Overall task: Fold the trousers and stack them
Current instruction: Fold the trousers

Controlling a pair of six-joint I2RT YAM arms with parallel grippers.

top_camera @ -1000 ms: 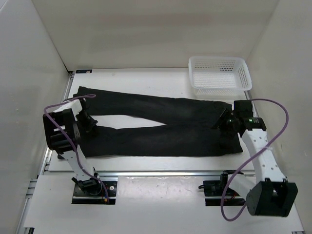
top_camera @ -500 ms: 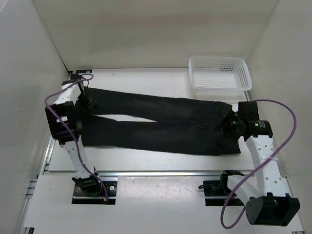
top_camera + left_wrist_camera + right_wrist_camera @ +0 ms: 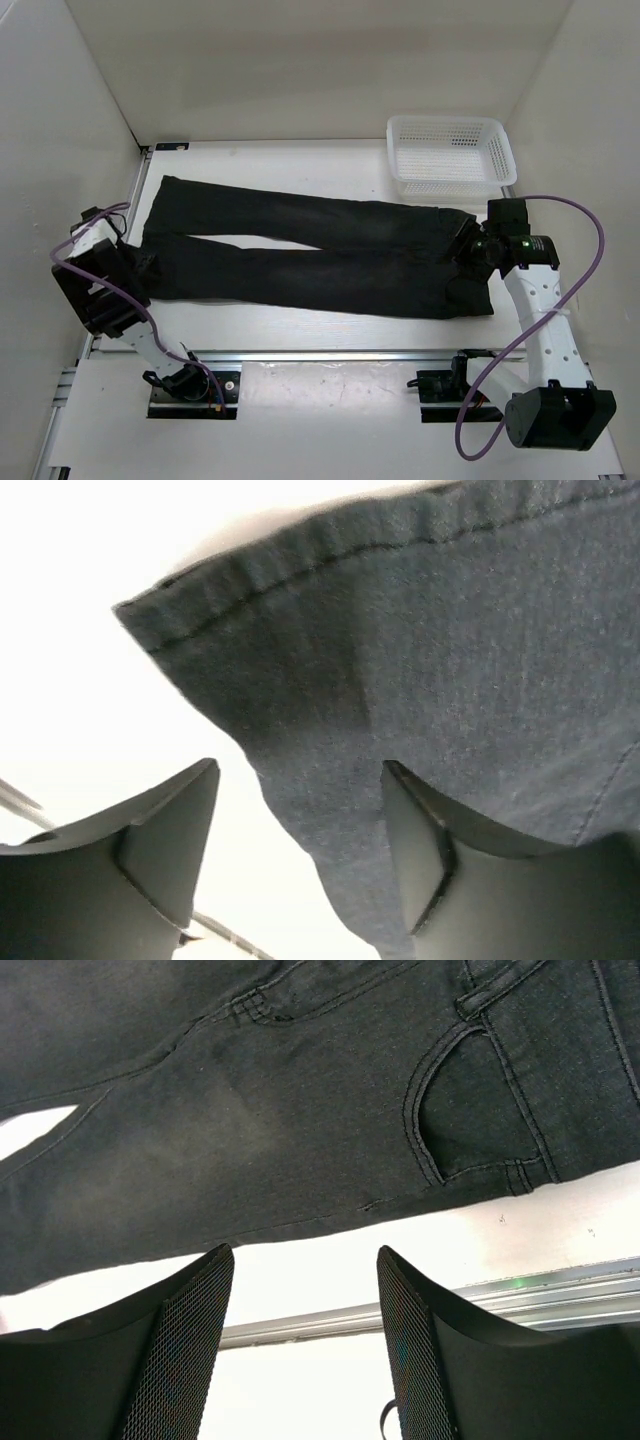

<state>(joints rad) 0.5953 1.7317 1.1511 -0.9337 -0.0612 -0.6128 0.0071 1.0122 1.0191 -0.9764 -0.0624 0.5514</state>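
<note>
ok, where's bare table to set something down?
Free: the far strip of table between the trousers and the back wall, left of the basket; also the near strip between the trousers and the rail. Crowded: right end, where the right claw hangs over the trousers beside the basket.

White table [image 3: 300, 330], black trousers [image 3: 330, 262] (spread flat), mesh basket [image 3: 452, 186]

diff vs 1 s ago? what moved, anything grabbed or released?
The left end effector dragged the near leg's hem toward the far-left corner, let it go and pulled back to the table's left edge; it is now open. The near leg of the trousers now lies straighter and closer to the far leg. The right end effector stayed open by the waist. The basket has not moved.
</note>
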